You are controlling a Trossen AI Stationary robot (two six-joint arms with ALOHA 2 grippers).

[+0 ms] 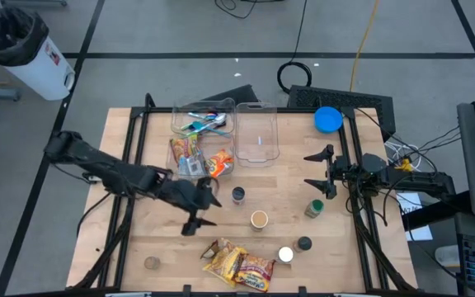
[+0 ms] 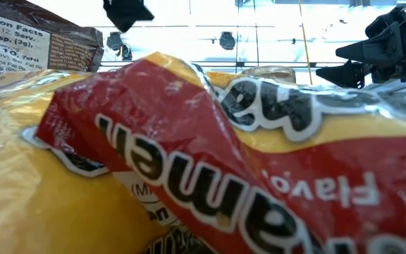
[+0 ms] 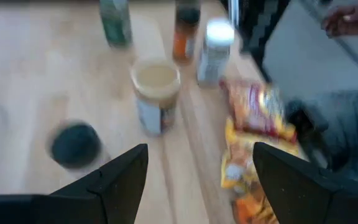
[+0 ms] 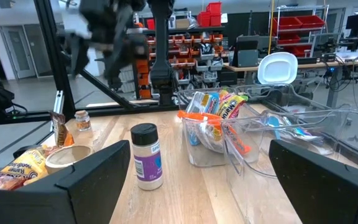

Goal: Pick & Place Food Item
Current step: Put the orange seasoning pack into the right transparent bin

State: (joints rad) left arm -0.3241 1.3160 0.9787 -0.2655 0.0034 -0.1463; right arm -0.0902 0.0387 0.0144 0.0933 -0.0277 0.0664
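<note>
Yellow-and-red snack packets point(image 1: 237, 264) lie flat on the table near its front edge; they fill the low view point(image 2: 189, 162) and show in the left wrist view point(image 3: 257, 124). My left gripper point(image 1: 202, 207) hangs open and empty over the table's middle left, just behind the packets; its fingers point(image 3: 123, 180) touch nothing. My right gripper point(image 1: 317, 171) is open and empty at the table's right, and it also shows in the right wrist view point(image 4: 185, 180) and the low view point(image 2: 372, 49).
Two clear bins stand at the far side: one point(image 1: 204, 120) holds utensils, with more packets point(image 1: 195, 157) in front of it, and one point(image 1: 258, 136) beside it. A dark-capped jar point(image 1: 237, 195), a tan-lidded jar point(image 1: 259, 219), a green jar point(image 1: 312, 209) and small bottles point(image 1: 285, 255) stand mid-table. A blue disc point(image 1: 328, 120) lies far right.
</note>
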